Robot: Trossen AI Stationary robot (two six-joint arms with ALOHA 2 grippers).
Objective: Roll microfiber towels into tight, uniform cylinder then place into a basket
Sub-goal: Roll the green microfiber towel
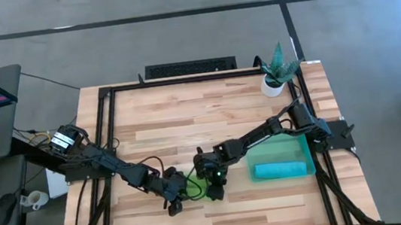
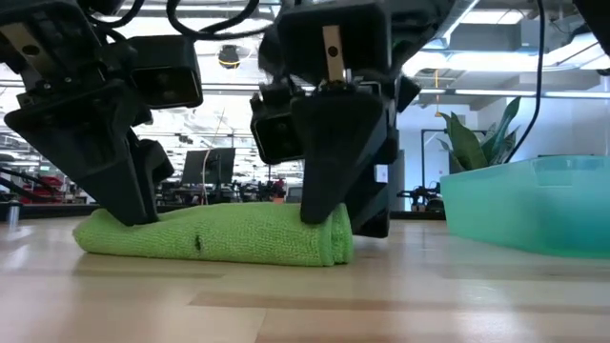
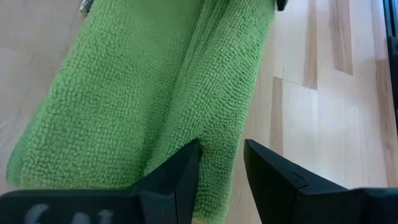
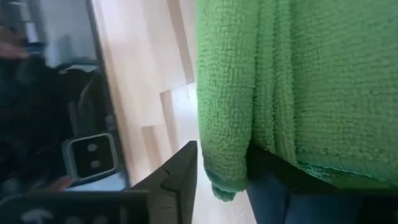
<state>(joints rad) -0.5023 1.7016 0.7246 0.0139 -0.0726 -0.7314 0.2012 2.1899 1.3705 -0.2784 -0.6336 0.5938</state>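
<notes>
Nubby lime-green towel [image 2: 214, 235], partly rolled into a log, pinched at opposite ends by left gripper [image 3: 221, 177] and right gripper [image 4: 224, 180] fingers.

1. Even, bright overhead light; ceiling strips glow behind in the low view.
2. Soft shadow under the green towel [image 2: 214, 236].
3. Wrist views: near fingers blurred (towel pile sharp).

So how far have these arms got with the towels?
One looks done: the blue towel lies rolled inside the teal basket. In hand: the green towel sits partly rolled on the table, with the left gripper and the right gripper each closed on one end. Left to do: finish rolling it, then lift it into the basket beside the blue one.
</notes>
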